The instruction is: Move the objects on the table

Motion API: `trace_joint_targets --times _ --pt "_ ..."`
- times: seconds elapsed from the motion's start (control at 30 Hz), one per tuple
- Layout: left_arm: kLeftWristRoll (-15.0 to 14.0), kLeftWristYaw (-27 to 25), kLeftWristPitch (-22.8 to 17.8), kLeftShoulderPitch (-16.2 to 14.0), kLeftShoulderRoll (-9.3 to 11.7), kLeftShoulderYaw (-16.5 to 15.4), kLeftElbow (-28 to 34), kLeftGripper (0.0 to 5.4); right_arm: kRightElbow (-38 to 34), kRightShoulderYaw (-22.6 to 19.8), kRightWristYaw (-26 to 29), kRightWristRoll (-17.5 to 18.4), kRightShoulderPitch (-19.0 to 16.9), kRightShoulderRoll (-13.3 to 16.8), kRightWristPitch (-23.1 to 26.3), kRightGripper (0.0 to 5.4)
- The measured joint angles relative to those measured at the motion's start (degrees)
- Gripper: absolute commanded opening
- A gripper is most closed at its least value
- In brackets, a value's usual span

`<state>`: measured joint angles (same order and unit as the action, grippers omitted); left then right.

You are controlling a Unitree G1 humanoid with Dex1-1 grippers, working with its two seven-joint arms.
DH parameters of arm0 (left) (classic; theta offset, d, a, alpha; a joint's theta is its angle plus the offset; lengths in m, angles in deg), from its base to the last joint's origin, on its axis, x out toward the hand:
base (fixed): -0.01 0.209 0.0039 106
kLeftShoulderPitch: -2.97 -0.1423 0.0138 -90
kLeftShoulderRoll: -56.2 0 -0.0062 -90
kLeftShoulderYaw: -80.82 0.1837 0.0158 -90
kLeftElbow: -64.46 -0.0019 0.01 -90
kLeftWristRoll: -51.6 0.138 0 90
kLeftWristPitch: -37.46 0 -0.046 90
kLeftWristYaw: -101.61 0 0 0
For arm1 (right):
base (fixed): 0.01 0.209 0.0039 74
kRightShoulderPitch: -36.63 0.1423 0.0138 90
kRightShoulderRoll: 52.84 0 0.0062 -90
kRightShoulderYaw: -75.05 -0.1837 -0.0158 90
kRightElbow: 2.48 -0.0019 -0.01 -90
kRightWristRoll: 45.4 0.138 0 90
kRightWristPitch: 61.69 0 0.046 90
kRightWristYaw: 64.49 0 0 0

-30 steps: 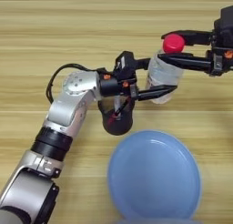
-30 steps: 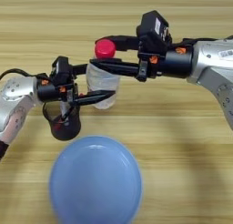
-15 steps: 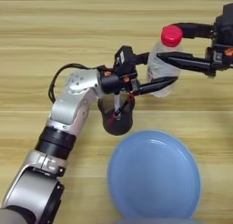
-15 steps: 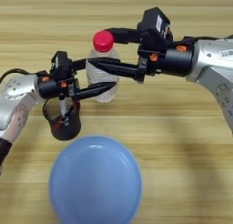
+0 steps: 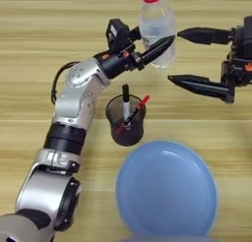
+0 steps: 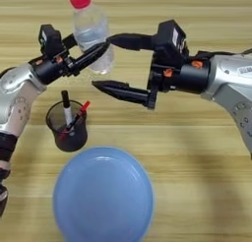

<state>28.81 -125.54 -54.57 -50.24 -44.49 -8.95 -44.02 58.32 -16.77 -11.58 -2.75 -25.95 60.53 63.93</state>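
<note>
A clear plastic bottle (image 5: 155,20) with a red cap leans left over the far middle of the wooden table (image 5: 39,19). My left gripper (image 5: 153,43) is shut on its lower part, one black finger crossing in front of it. My right gripper (image 5: 175,57) is open just right of the bottle, apart from it, with one finger high and the other low. A dark translucent cup (image 5: 126,132) sits nearer, below the left forearm. It holds a black-capped marker pen (image 5: 126,95) and a red-capped marker pen (image 5: 142,103).
A large round light-blue plate (image 5: 167,188) lies at the near edge, right of and in front of the cup. My right forearm (image 6: 216,76) reaches in from the right side. Bare wood shows on the far left and near right.
The bottle swung over to lean left and moved away from me. My right gripper let go of it and opened wide. My left gripper keeps hold of it.
</note>
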Motion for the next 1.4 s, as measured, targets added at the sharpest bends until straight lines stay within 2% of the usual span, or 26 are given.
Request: trace_joint_targets --times 0.17,0.27,0.43,0.67,1.03,1.3,1.4 --pt "0.4 2.2 2.8 2.3 0.2 -2.0 -3.6 3.05 0.0 1.0 0.0 -0.5 -1.5 -0.6 -0.9 5.4" --pt "1.9 3.9 5.1 3.3 0.7 -3.0 -6.6 3.05 0.0 1.5 0.1 -1.0 -2.7 -0.9 -1.5 5.4" --pt "4.5 5.7 9.2 3.7 2.4 -4.4 -13.0 3.05 0.2 2.0 0.1 -2.3 -4.0 -1.0 -2.6 5.4" --pt "5.2 4.7 12.8 3.5 4.8 -5.6 -18.3 3.05 2.3 3.5 0.2 -5.1 -6.1 -1.1 -4.6 5.4" --pt "5.2 3.0 14.3 -2.0 7.1 -7.2 -21.6 3.05 6.2 6.6 1.2 -9.6 -7.6 -2.3 -7.6 5.4" --pt "5.3 3.3 15.9 -6.2 6.9 -7.9 -22.7 3.05 9.8 9.6 1.2 -12.3 -8.0 -5.2 -9.2 5.4" --pt "6.7 4.2 17.3 -7.3 6.9 -7.9 -23.4 3.05 10.9 10.6 1.2 -13.4 -8.2 -6.1 -10.0 5.4"
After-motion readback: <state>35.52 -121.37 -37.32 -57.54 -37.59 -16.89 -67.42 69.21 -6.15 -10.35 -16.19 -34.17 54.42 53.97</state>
